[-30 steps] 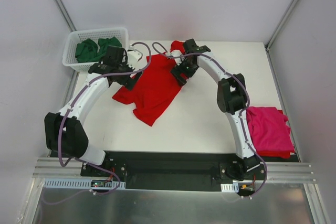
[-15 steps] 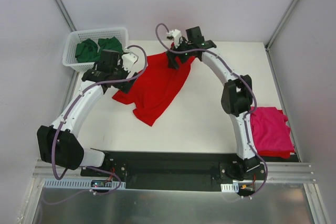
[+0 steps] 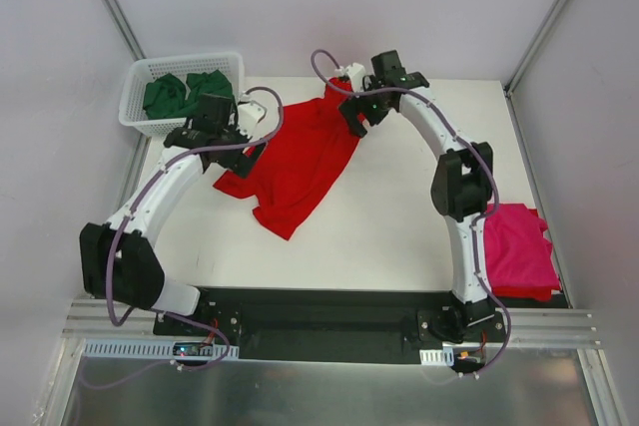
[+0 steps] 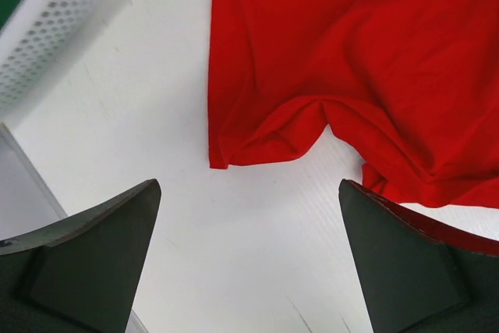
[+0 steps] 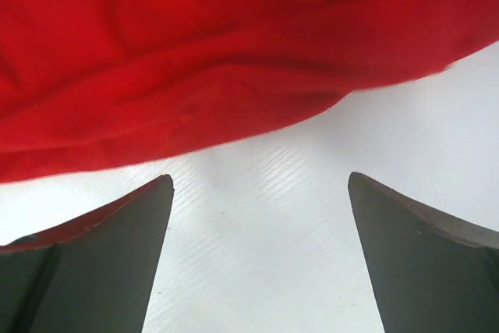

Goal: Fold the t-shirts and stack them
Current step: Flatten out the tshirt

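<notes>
On the white bench [image 3: 399, 226], one red t-shirt [image 3: 300, 162] lies spread and rumpled, running from the far middle toward the near left. One magenta-pink t-shirt [image 3: 517, 246] sits folded at the near right edge. A strip of red cloth [image 3: 524, 295] shows under its near side; what that strip belongs to cannot be told. One white lattice basket [image 3: 132, 107] stands at the far left corner. It holds dark green t-shirts [image 3: 180, 94] in what look like two bundles, though their exact count is unclear.

Two arms reach over the red t-shirt. The left arm [image 3: 165, 187] ends at the shirt's left edge, near the basket. The left jaws are spread wide with nothing between them; the left wrist view shows bare bench below and a sleeve hem just ahead. The right arm [image 3: 454, 182] arches to the shirt's far end. The right jaws are likewise spread and empty, with bare bench between them and the cloth's edge just beyond.
</notes>
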`<state>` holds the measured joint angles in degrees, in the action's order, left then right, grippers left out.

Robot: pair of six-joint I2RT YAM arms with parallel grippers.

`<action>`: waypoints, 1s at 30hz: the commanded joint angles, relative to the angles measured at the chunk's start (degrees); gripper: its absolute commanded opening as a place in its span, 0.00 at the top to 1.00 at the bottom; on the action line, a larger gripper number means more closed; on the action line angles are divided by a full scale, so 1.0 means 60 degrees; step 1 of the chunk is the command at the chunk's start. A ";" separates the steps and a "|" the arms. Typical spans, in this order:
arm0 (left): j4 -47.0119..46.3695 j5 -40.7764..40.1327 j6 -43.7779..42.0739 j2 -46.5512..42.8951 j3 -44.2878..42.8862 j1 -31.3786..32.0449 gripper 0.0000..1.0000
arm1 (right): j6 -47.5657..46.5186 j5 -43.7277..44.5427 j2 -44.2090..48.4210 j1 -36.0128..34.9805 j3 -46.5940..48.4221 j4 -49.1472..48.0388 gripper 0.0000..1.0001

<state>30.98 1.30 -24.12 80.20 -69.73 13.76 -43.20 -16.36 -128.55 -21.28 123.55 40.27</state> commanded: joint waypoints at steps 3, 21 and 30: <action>0.0578 0.0061 0.0460 0.1602 -0.0871 -0.0111 0.01 | 0.0607 -0.0803 -0.1103 0.0338 0.0473 0.1887 0.02; 0.1676 0.0794 -0.0096 0.1311 -0.0845 0.0195 0.01 | 0.0829 -0.2035 -0.1122 0.0221 0.0478 0.1608 0.02; 0.1896 -0.0556 -0.0185 -0.0678 0.2172 0.1984 0.02 | -0.0168 -0.1082 0.0199 0.0264 -0.1181 0.2326 0.00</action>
<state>39.38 0.32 -24.69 82.63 -62.63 22.92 -41.08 -24.25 -134.80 -20.43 118.58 50.81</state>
